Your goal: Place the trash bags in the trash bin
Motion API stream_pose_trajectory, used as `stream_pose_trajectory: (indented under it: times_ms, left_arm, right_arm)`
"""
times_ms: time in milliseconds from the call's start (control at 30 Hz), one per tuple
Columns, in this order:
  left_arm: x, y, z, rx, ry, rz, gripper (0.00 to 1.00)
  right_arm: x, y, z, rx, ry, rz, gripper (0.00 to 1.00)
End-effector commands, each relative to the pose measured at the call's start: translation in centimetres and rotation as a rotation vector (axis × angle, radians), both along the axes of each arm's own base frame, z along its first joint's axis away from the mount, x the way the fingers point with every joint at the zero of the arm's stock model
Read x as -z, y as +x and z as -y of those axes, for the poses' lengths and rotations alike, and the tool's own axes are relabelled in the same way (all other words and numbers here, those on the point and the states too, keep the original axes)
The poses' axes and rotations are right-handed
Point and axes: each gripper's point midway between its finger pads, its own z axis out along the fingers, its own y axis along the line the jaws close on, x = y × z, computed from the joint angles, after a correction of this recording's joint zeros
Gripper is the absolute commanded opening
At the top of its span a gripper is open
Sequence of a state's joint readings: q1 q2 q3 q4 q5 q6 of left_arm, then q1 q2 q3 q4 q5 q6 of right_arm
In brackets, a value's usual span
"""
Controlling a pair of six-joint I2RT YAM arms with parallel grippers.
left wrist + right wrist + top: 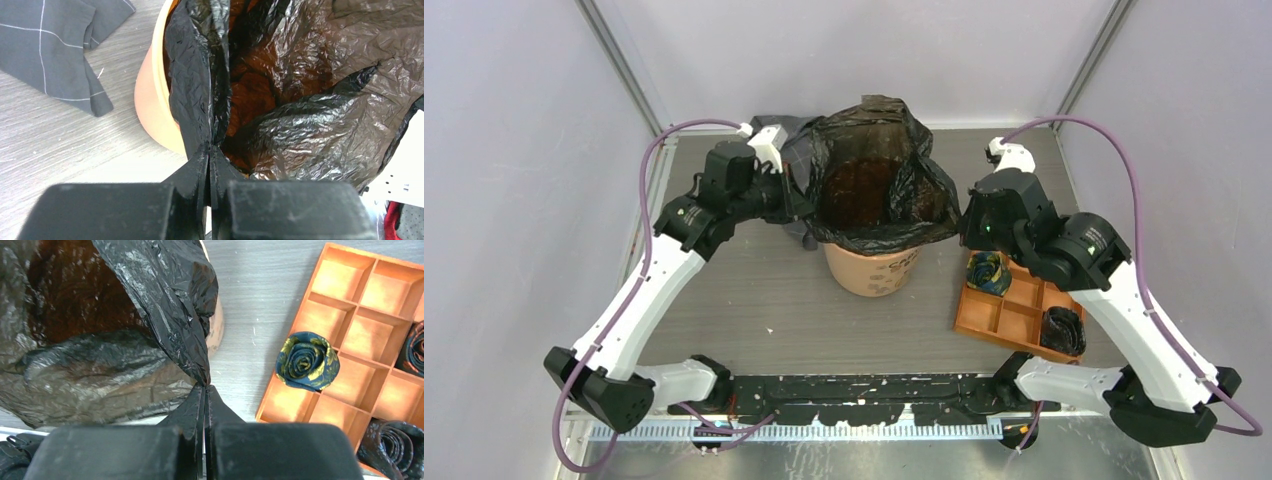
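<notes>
pale lilac walls close round a grey wood-grain worktop. near its middle the trash bin, a round orange bucket with dark print on its side, stands upright. the trash bag, thin glossy black film full of wrinkles, sits inside the bin with its mouth open. its top is held up and spread above the rim by the two tools, hiding the upper part of the bucket. at the far side the film stands up in a peak above the rim. down inside, the orange glows through the film.

the left tool is at the bin's left rim. its fingers are pressed together on a pleat of the bag's edge, and the film rises from the pinch in a creased ridge. the right tool is at the bin's right side, also pressed together, with a fold of the bag's edge caught between its tips.

a grey checked cloth with thin white lines lies crumpled on the worktop just left of the bin. to the right, near the bin but apart from it, lies a flat orange tray of square compartments. a rolled blue-and-gold tie sits in a compartment on the side toward the bin. a dark roll fills a compartment at the tray's near right corner.
</notes>
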State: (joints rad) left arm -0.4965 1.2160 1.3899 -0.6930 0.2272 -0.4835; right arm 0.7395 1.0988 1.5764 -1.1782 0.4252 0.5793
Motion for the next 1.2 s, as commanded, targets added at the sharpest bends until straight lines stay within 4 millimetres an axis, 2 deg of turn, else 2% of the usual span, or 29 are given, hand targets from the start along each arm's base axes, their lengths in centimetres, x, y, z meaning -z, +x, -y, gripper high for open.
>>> stream_pose_trajectory:
  times_ms: [0,200,567,767,1000,1167]
  left_arm:
    - [0.2,-0.5,-0.4,-0.002,-0.009,0.034,0.03]
    - [1.8,-0.3,-0.8,-0.050,-0.034,0.052,0.01]
    - [5.0,0.9,-2.4,-0.164,0.008,0.060,0.01]
    - [4.3,0.6,-3.6,-0.191,0.043,0.091,0.00]
    - [5.9,0.1,-2.4,-0.144,0.009,0.031,0.00]
    - [5.0,-1.1,-1.9,-0.112,-0.038,0.022,0.01]
  right_arm:
    - [1.6,-0.6,0.2,0.011,0.015,-0.022,0.01]
    - [4.1,-0.3,-0.9,0.016,0.077,-0.029,0.01]
    - [7.8,1.2,-0.2,0.091,-0.007,-0.037,0.01]
    - [7.6,1.2,0.3,0.108,-0.015,-0.020,0.01]
    - [9.4,1.3,-0.5,0.087,-0.014,-0.056,0.01]
    - [8.7,0.2,-0.3,0.069,0.031,-0.050,0.01]
